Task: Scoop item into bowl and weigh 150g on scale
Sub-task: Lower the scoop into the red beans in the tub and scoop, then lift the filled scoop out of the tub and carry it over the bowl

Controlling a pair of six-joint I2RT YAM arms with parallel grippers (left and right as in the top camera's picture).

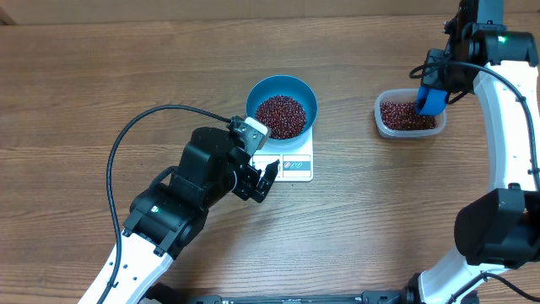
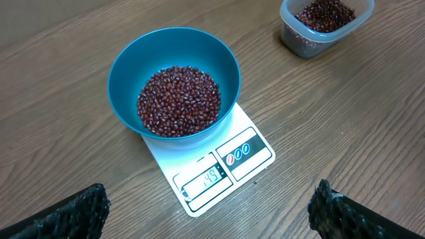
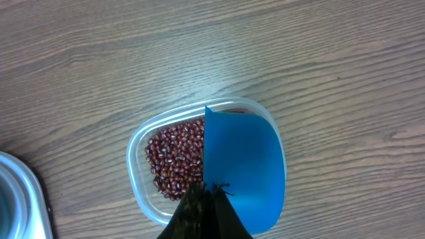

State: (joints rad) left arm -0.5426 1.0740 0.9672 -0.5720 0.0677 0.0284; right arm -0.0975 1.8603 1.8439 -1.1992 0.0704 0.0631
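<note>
The bright-blue bowl [image 1: 282, 102] [image 2: 174, 78] stands on the white scale [image 1: 293, 163] [image 2: 219, 166], part filled with dark red-brown beans [image 1: 280, 116] [image 2: 178, 101]. The scale's display shows digits. My left gripper [image 1: 262, 180] [image 2: 207, 214] hovers open just in front of the scale, with nothing between its black fingers [image 2: 66, 216]. More beans [image 1: 405, 114] [image 3: 174, 159] lie in the clear plastic tub [image 1: 385, 123] [image 3: 137, 176] at the right. Above that tub my right gripper [image 1: 430, 84] [image 3: 211, 191] is shut on the small blue scoop [image 1: 432, 101] [image 3: 244, 166], whose inside is turned away.
A black cable [image 1: 126, 139] loops over the table left of the left arm. The right arm [image 1: 510, 127] runs down the right edge. Bare wood table [image 1: 354, 228] lies between scale and tub and along the front.
</note>
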